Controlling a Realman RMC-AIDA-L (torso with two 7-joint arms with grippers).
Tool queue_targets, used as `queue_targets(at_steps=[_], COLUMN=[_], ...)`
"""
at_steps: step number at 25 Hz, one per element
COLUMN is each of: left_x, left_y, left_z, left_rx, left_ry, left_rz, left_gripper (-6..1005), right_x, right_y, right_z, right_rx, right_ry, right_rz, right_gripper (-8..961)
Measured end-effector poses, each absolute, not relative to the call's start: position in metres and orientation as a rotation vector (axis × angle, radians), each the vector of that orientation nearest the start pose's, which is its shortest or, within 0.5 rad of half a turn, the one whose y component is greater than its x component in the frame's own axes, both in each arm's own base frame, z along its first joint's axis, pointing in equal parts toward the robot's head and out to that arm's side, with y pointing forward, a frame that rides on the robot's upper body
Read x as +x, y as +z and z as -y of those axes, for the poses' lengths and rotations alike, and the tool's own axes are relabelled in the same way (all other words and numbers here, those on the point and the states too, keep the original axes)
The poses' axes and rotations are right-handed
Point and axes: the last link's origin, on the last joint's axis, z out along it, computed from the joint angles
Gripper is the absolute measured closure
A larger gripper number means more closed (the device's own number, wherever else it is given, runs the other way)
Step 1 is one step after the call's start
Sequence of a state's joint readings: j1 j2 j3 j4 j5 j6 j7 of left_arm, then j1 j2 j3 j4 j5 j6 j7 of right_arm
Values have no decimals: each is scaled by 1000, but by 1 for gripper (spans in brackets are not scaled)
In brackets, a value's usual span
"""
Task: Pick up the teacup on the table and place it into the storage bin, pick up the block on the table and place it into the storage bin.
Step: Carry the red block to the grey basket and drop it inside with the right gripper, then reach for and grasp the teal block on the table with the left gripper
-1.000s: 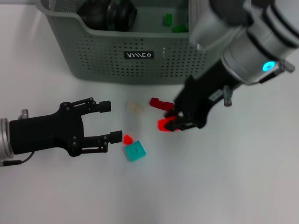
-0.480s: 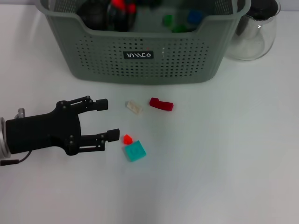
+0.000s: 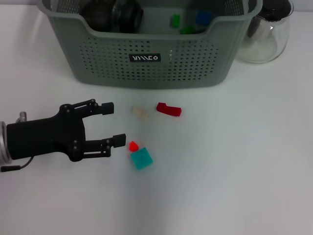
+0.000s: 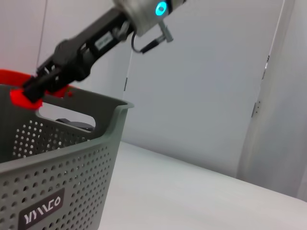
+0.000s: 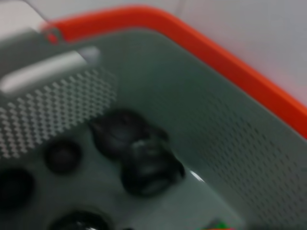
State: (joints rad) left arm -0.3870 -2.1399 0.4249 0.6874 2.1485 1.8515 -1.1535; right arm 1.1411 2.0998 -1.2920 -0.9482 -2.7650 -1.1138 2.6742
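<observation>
Left gripper point(image 3: 116, 125) sits low at about eight o'clock in the head view, black, lying flat and pointing toward three o'clock, its two fingers point(image 3: 104, 107) spread wide with nothing between them. Its black body runs back to a silver wrist at the nine o'clock edge. Right gripper point(image 4: 29, 91), seen from the left wrist camera, hangs up at ten o'clock, holding a red block, on a dark forearm angling down from a silver wrist with a glowing cyan ring.
</observation>
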Motion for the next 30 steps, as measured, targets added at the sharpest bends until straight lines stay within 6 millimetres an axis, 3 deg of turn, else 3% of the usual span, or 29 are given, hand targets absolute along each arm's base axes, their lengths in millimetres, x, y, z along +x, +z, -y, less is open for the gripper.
queue_targets(at_steps=[9, 16, 20, 24, 30], left_x=[-290, -291, -291, -291, -292], left_y=[3, 3, 4, 5, 7], left_z=[-256, -257, -257, -257, -255], left_rx=[-2722, -2721, -2720, -2725, -2728], left_ry=[-890, -882, -881, -882, -884], left_rz=[528, 530, 527, 524, 527], left_gripper=[158, 158, 158, 158, 158], right_x=[57, 57, 54, 43, 40], right_y=[-29, -29, -25, -18, 7], right_z=[-471, -473, -473, -464, -432], right_rx=[-2386, -2374, -2380, -2449, -2603], right_ry=[-289, -269, -208, -36, 292], right_rz=[-562, -562, -575, -573, -548], right_gripper=[708, 701, 499, 267, 269])
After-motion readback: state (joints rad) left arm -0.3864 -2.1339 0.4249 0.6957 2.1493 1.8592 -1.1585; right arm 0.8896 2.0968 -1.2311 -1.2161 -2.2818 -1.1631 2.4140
